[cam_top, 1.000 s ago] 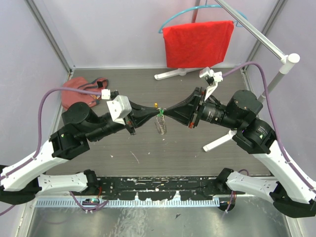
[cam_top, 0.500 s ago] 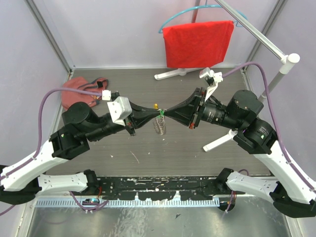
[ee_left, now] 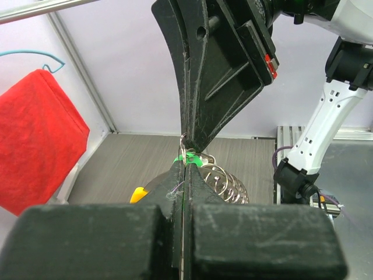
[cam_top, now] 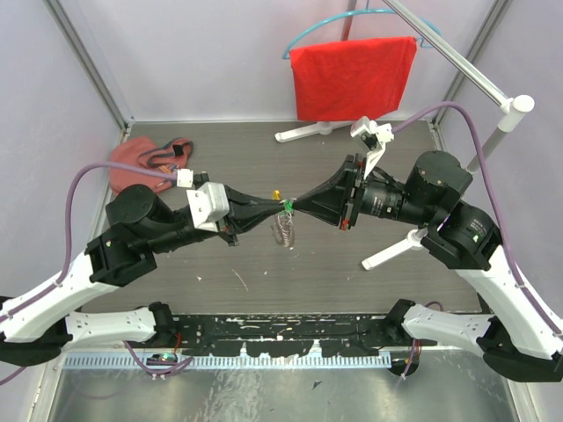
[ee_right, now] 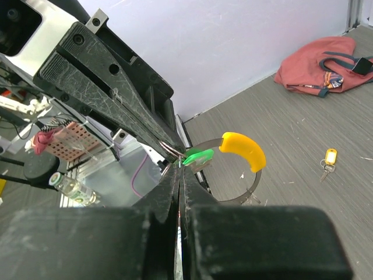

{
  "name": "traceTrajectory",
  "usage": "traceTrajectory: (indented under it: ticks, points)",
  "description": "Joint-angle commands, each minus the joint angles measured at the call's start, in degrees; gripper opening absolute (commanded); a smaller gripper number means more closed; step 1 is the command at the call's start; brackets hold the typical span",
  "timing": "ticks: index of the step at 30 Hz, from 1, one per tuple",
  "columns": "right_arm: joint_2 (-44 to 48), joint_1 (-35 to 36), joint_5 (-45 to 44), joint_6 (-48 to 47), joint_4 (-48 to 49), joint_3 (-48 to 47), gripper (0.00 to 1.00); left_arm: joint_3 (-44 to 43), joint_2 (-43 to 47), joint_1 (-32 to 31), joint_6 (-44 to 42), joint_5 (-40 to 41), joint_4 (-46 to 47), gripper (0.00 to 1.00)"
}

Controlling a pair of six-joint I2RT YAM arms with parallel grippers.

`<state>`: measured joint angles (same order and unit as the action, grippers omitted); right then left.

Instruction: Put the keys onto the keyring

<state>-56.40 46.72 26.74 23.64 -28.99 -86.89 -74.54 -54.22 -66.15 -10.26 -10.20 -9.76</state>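
Above the table's middle my two grippers meet tip to tip. The left gripper [cam_top: 278,209] [ee_left: 185,168] is shut on the keyring's thin wire. The keyring's silvery coil [cam_top: 283,230] [ee_left: 228,184] hangs below the tips, and its yellow segment [cam_top: 277,191] [ee_left: 138,193] [ee_right: 243,149] sits on the far side. The right gripper [cam_top: 291,207] [ee_right: 179,170] is shut on the green-headed key [cam_top: 286,205] [ee_left: 196,158] [ee_right: 199,156], pressed against the ring at the left fingertips. A second small key [ee_right: 329,158] with a yellow-gold head lies on the table.
A red pouch [cam_top: 145,161] [ee_right: 323,63] with cords lies at the far left. A red cloth [cam_top: 352,75] hangs on a blue hanger at the back. White stand legs [cam_top: 391,251] run across the table on the right and at the back [cam_top: 317,131].
The left arm has moved slightly toward the front and the right arm has hardly moved. Both grippers have stayed shut, tips together at the green key.
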Motion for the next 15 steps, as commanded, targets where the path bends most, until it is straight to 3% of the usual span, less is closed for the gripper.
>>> traceTrajectory:
  ticks: [1,9,13,15]
  points:
    - [-0.9,-0.5,-1.2,-3.9,-2.6,-4.3,0.03,-2.0,1.3,-0.2,-0.5,-3.0,0.3,0.00]
    - [-2.1,-0.5,-1.8,-6.0,-6.2,-6.2,0.06,-2.3,1.2,-0.2,-0.5,-2.9,0.0,0.00]
    - [-1.9,-0.5,-3.0,-6.1,-6.3,-6.1,0.17,-2.3,1.1,-0.2,-0.5,-2.8,-0.2,0.00]
    - [-1.7,-0.5,-3.8,-6.1,-6.3,-6.1,0.18,-2.3,1.0,-0.2,-0.5,-2.7,-0.3,0.00]
